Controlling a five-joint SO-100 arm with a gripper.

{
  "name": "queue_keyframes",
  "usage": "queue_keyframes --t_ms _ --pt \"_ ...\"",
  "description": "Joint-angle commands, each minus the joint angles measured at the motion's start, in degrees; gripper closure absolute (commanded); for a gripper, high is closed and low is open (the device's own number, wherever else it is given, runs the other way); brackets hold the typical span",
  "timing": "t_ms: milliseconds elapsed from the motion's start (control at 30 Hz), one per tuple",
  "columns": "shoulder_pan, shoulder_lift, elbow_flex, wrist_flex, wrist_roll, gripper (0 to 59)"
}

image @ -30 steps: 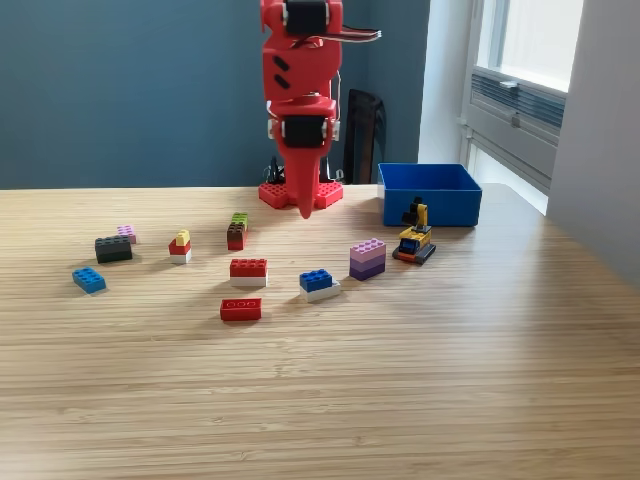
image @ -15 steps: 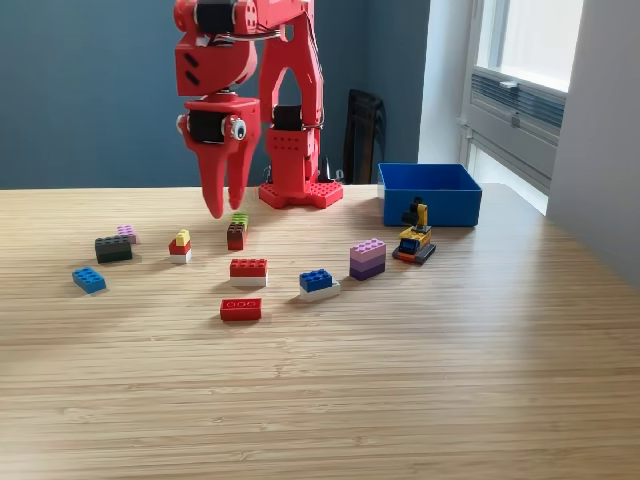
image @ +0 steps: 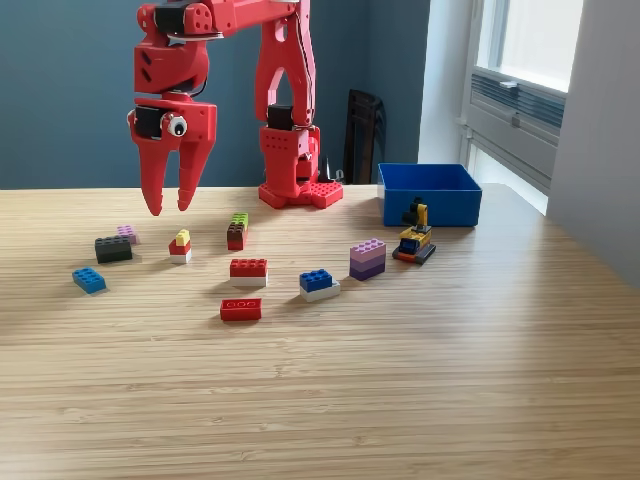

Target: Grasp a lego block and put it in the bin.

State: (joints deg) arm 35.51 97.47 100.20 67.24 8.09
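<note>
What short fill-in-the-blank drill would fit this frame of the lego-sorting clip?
1. The gripper hangs above the table with its jaws ____.
2. The bin is coloured ____.
3. The purple block lies to the exterior view's ____ of the yellow vehicle.

Missing words: open; blue; left

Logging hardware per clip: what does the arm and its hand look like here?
A bright red plastic arm rises from a studded red base. Black motor blocks sit in its joints. Its hand has two long, tapering red fingers, with a small googly eye above them.
</note>
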Motion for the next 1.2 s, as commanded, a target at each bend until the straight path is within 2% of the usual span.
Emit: queue_keyframes --t_ms 33,133,367,733,1200 --pt "2.5 1.9 1.1 -2.6 -0.4 44.0" --pt "3.3 1.9 3.2 -5.4 -0.5 43.1" --pt "3.5 1.8 3.9 -6.2 0.4 42.2" --pt "5.4 1.4 -3.7 -6.3 0.4 40.8" --pt "9.3 -15.8 -17.9 -5.7 -0.2 40.2"
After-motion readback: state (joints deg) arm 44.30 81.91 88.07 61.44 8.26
